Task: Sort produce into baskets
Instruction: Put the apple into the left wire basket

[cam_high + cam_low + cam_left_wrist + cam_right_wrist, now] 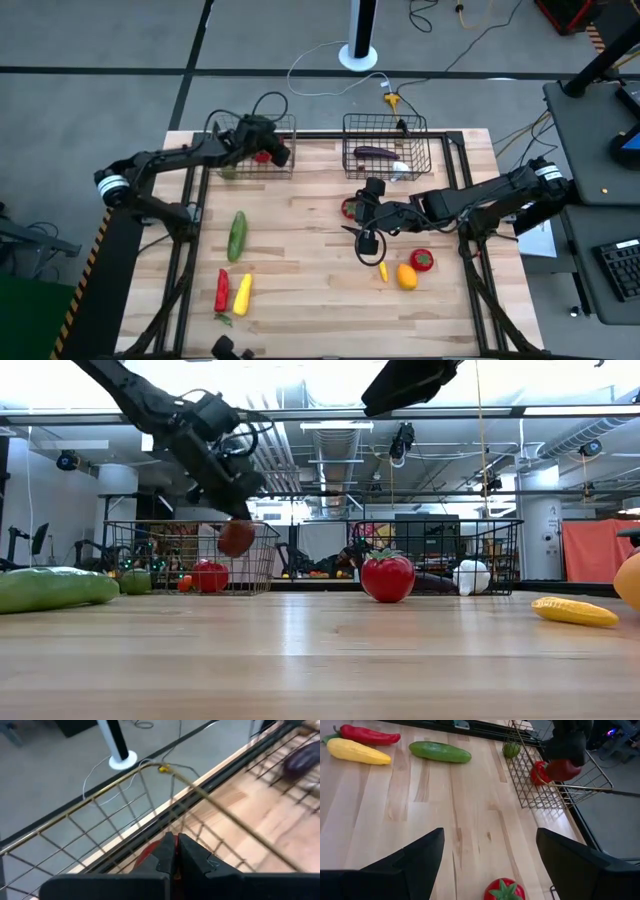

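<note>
Produce lies scattered on the table (300, 260): a long cucumber (237, 235), red pepper (221, 290) and yellow squash (241, 293) well apart from a red tomato (505, 890). Left gripper (232, 510) (fingers clamped) holds a dark-red fruit (236, 538) above the left basket's (283, 130) rim; right gripper (365, 240) hovers open over a red tomato mid-table.

Shut left gripper (173, 851) above basket (115, 800) rim.

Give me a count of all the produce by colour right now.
Red: 5 (two tomatoes, chili, red piece in left basket, dark-red piece in left tool)
Green: 2 (cucumber, round green piece)
Yellow: 2 (squash, small yellow piece)
Orange: 1
Purple: 1
White: 1
Total: 12
</note>
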Tool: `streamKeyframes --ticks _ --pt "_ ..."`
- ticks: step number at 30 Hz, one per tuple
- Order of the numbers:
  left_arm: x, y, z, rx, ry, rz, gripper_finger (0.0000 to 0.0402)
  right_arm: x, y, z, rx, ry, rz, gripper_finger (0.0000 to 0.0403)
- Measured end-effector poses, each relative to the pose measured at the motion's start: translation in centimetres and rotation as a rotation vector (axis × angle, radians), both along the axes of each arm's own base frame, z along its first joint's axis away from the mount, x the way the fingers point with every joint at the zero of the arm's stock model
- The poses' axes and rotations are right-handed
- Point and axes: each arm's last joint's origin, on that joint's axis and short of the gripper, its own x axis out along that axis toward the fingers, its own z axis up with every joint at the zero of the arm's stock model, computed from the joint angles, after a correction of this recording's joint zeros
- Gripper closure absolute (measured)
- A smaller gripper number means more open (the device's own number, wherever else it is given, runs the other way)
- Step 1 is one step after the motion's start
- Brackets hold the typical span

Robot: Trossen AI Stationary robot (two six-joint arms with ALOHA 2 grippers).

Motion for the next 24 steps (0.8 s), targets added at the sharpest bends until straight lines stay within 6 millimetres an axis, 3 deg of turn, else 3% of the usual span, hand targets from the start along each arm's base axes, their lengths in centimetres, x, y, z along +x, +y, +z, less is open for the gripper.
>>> streamKeyframes --ticks 6,11,24 --pt "-0.6 1.5 -0.7 -0.004 0.003 0.052 0.0401 0.0 0.0 0.0 0.0 0.0 0.0 0.0094" --pt "-0.8 2.9 -0.9 -0.031 -0.095 0.016 0.0401 0.0 0.0 0.0 0.0 0.001 0.0 0.0099" --pt "-0.3 4.5 -2.9 -0.05 -0.127 0.051 0.0401 0.0 0.0 -0.1 0.003 0.003 -0.003 0.0096"
